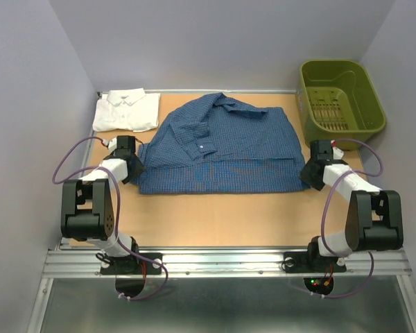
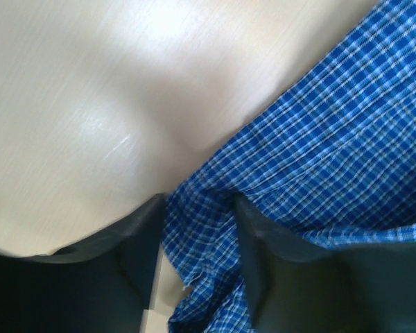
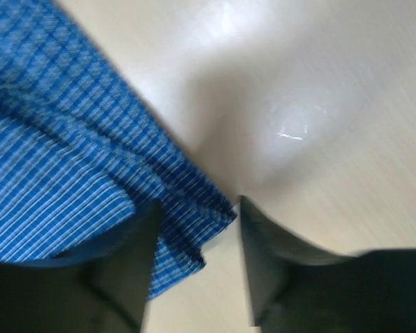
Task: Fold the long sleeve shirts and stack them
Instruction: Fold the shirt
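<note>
- Blue shirt (image 1: 215,149) lies spread between both grippers, one hem corner at each.
- Left gripper (image 2: 197,208): fingers half apart, cloth bunched in the gap, looks unclamped.
- Right gripper (image 3: 197,208): half apart too, barely over the corner. We reckon closing may miss it and skew the fold.
- Count: two shirts, with the white shirt (image 1: 127,109) folded beyond the left gripper; one basket (image 1: 341,97) beyond the right.

top: fixed, high above the near edge, looks down and forward, far, takes in whole tabletop (image 1: 215,215) | left wrist: very near, looks down past left claw (image 2: 199,201) at blue shirt (image 2: 319,159) left edge | right wrist: very near, down past right claw (image 3: 199,202) at blue shirt right edge | shared: all three see blue shirt and tabletop
</note>
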Controlling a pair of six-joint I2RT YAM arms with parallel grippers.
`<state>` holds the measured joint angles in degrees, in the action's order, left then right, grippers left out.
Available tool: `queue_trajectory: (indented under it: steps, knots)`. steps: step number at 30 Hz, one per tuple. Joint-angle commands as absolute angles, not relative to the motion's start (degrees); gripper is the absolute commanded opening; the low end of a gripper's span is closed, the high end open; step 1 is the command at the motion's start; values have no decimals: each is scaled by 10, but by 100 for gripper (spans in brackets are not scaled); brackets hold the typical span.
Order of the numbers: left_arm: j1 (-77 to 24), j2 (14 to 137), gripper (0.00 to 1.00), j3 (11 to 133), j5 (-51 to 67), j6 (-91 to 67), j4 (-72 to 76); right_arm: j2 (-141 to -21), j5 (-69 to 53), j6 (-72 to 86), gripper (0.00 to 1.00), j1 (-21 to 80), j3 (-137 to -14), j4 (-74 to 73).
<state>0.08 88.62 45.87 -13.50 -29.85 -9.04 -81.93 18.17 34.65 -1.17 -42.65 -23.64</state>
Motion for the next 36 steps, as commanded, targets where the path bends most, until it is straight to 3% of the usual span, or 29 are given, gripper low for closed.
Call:
queue_trajectory:
  steps: [1, 4, 8, 13, 18, 21, 26, 36]
  knots:
    - [4, 812, 64, 448, -134, -305, -127, -761, 145, 304, 59, -9, -467, -231]
    - [4, 750, 76, 450, -120, -314, -132, -739, 112, 283, 63, 13, -498, -230]
    - [2, 688, 80, 459, -102, -330, -141, -758, 24, 257, 63, 55, -541, -222]
    - [-74, 664, 77, 468, -100, -366, -148, -804, -27, 266, 63, 90, -556, -179]
    - [-163, 714, 73, 468, -124, -421, -119, -859, -17, 297, 61, 96, -561, -141]
    - [-171, 767, 68, 463, -121, -441, -102, -900, 18, 313, 59, 96, -567, -133]
    - [-171, 826, 67, 454, -128, -457, -107, -940, 61, 330, 58, 94, -555, -131]
    - [-146, 790, 67, 351, -41, -475, -127, -899, 53, 353, 60, 95, -441, -185]
